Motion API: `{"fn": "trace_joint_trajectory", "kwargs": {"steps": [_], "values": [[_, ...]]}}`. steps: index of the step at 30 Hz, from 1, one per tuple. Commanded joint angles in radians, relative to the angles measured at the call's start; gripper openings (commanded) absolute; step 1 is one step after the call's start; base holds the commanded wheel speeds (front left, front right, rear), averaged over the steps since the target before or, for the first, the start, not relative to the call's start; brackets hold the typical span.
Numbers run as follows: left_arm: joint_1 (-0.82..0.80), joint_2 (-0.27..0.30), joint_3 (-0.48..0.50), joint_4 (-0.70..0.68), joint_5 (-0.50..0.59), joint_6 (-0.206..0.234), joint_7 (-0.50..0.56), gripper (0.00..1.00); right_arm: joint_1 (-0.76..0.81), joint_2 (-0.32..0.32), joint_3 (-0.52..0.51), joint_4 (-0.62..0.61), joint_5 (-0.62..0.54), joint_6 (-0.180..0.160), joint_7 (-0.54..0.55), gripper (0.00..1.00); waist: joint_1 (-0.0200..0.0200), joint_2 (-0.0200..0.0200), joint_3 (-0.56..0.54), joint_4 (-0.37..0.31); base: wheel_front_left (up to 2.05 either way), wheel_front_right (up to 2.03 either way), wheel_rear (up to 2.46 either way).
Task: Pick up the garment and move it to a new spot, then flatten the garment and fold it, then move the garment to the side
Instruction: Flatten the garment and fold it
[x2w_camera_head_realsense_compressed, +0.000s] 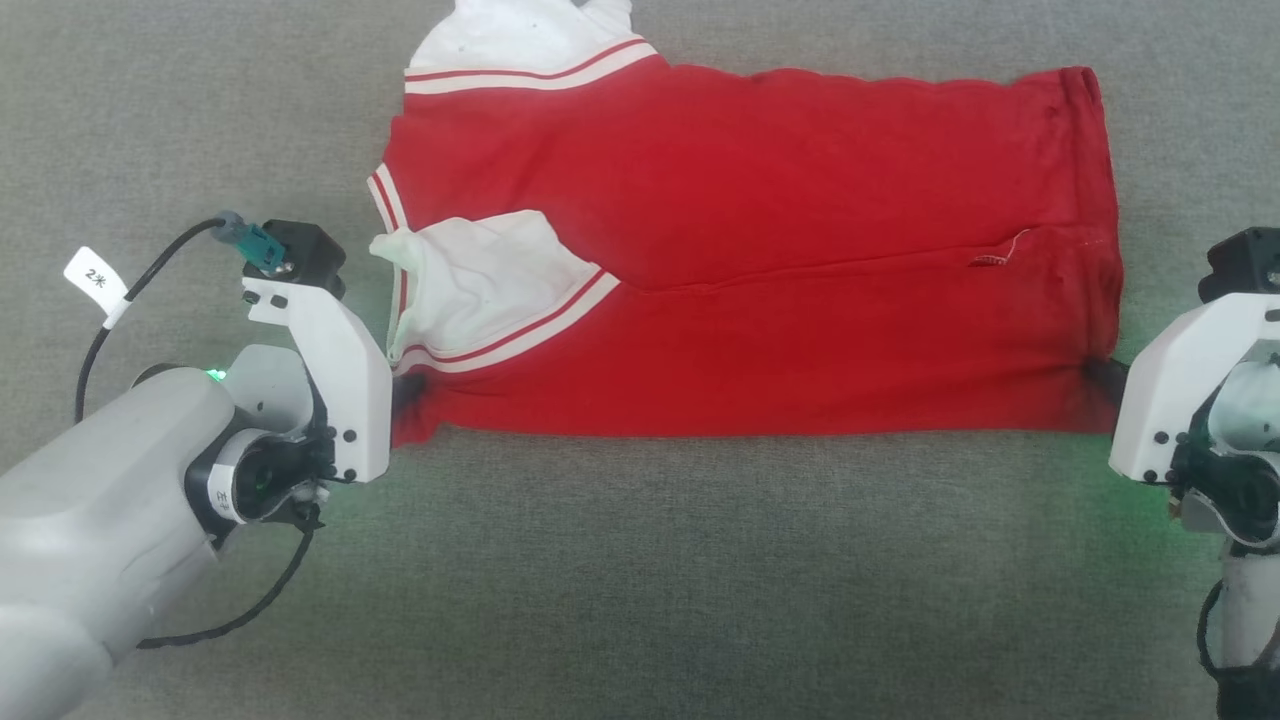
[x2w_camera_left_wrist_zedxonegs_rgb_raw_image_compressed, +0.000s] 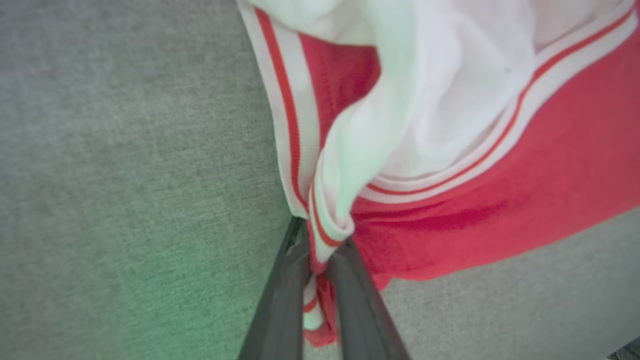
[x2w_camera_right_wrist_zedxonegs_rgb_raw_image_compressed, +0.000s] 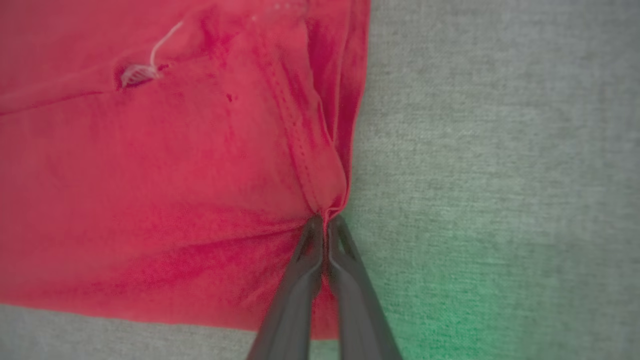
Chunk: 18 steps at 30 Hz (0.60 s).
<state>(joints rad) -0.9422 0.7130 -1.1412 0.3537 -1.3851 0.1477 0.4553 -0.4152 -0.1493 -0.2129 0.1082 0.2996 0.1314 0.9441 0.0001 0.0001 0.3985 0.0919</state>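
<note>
The garment (x2w_camera_head_realsense_compressed: 760, 260), a red shirt with white sleeves and red-white striped trim, lies spread sideways on the grey cloth surface, one white sleeve folded onto its body. My left gripper (x2w_camera_head_realsense_compressed: 408, 392) is shut on the garment's near left corner; in the left wrist view its gripper (x2w_camera_left_wrist_zedxonegs_rgb_raw_image_compressed: 319, 240) pinches the striped trim and red cloth (x2w_camera_left_wrist_zedxonegs_rgb_raw_image_compressed: 500, 175) between dark fingers (x2w_camera_left_wrist_zedxonegs_rgb_raw_image_compressed: 280, 300). My right gripper (x2w_camera_head_realsense_compressed: 1100, 378) is shut on the near right corner at the hem. The right wrist view shows that gripper (x2w_camera_right_wrist_zedxonegs_rgb_raw_image_compressed: 325, 222) pinching the bunched hem of the garment (x2w_camera_right_wrist_zedxonegs_rgb_raw_image_compressed: 150, 190). Small lettering shows on the white cable tag.
The grey fabric surface (x2w_camera_head_realsense_compressed: 640, 580) stretches wide toward me and on both sides of the shirt. A black cable with a white tag (x2w_camera_head_realsense_compressed: 95, 280) loops beside my left arm. Green light glows on the cloth near both wrists.
</note>
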Motion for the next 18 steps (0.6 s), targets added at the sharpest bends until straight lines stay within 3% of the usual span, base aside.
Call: {"fn": "trace_joint_trajectory", "kwargs": {"steps": [1,8,18], "values": [[0.056,-0.026,-0.036,0.004,-0.010,-0.009,0.017,0.00,0.024,0.013,0.005,0.034,0.001,-0.001,0.026,0.00,-0.0001,-0.0001,-0.005,0.002,0.00,0.00,0.00],[0.045,0.024,-0.026,-0.045,-0.023,0.012,0.052,0.00,0.020,-0.037,-0.003,-0.039,0.028,-0.002,0.081,0.00,-0.0001,-0.0001,-0.031,0.006,0.00,0.00,0.00],[0.056,0.174,-0.023,-0.307,-0.008,0.151,0.097,0.00,0.101,-0.076,-0.032,-0.255,0.086,-0.002,0.247,0.00,-0.0001,-0.0001,-0.065,0.015,0.00,0.00,0.00]]}}
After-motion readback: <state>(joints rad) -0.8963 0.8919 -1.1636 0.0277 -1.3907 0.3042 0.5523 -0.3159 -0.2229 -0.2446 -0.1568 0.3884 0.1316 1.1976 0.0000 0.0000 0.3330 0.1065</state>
